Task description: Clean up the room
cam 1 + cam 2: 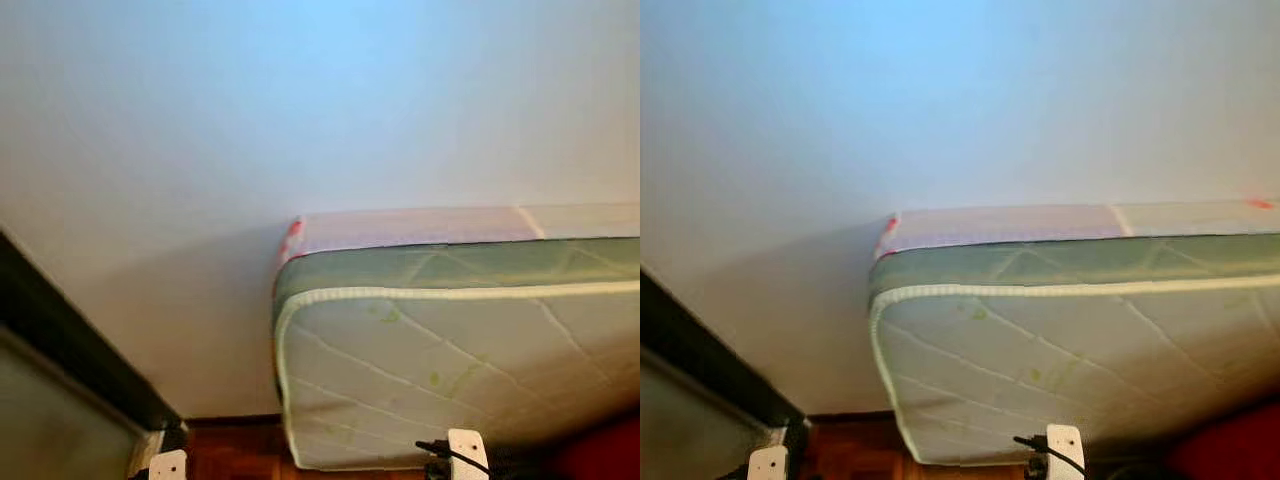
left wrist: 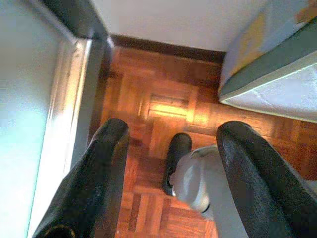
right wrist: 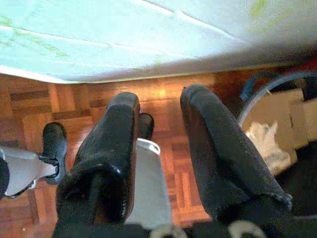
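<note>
Mattress (image 1: 440, 350) stands on edge against the wall (image 1: 300, 120), above parquet floor (image 2: 163, 109). Left gripper (image 2: 171, 163) spread wide, empty; right gripper (image 3: 161, 148) parted narrowly, empty, below the mattress.

The white quilted cloth mattress with green piping (image 1: 440, 370) looks soft and matt. The reddish-brown wooden parquet floor (image 2: 168, 106) is glossy and smooth. The plain white painted wall (image 1: 300, 120) is matt. The brown cardboard box (image 3: 277, 119) looks dull and papery.
</note>
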You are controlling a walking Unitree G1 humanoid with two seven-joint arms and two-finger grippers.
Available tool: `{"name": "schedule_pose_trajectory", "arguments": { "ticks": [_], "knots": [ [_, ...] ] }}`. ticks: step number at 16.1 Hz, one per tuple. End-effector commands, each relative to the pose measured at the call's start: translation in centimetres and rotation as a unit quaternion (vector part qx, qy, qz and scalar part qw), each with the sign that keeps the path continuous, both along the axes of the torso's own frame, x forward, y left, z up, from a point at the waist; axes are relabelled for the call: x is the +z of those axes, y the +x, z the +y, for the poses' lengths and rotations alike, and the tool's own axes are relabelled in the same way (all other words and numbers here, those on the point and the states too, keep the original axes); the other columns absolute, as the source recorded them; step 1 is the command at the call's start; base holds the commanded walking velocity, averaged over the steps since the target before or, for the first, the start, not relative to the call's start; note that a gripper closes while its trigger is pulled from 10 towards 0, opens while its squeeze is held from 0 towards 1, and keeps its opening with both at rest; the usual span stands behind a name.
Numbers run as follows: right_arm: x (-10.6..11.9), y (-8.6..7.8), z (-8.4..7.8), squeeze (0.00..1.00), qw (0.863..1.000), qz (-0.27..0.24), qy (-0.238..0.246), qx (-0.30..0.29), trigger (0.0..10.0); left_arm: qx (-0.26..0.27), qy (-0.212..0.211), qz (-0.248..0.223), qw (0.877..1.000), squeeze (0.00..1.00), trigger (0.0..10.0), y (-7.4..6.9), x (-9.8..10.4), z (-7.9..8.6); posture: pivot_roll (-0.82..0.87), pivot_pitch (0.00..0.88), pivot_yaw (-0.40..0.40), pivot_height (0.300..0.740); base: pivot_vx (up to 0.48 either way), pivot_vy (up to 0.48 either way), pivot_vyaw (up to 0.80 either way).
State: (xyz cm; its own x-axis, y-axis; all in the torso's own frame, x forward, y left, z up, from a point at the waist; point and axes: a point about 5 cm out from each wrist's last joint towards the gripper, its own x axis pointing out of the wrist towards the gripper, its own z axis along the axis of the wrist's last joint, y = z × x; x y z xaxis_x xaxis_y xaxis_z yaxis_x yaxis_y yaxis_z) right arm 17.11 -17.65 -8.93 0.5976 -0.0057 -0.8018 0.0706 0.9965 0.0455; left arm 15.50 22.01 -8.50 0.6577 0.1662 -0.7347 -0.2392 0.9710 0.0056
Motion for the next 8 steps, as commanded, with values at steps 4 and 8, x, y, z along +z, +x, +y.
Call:
{"name": "schedule_pose_trajectory", "arguments": {
  "ticks": [4,8],
  "knots": [
    [1.76,3.33,-1.91,0.00,0.999,-0.025,0.009,-0.021,10.0,-0.096,-0.015,-0.038,0.995,0.00,10.0,8.10,3.18,-3.97,0.05,0.000,-0.059,0.740,0.000,0.000,0.80],
    [1.72,3.27,-1.89,0.00,0.999,-0.023,0.014,-0.032,10.0,-0.097,-0.015,-0.038,0.994,0.00,10.0,8.11,3.18,-3.97,0.05,0.000,-0.060,0.740,0.000,0.000,0.00]
  ]
}}
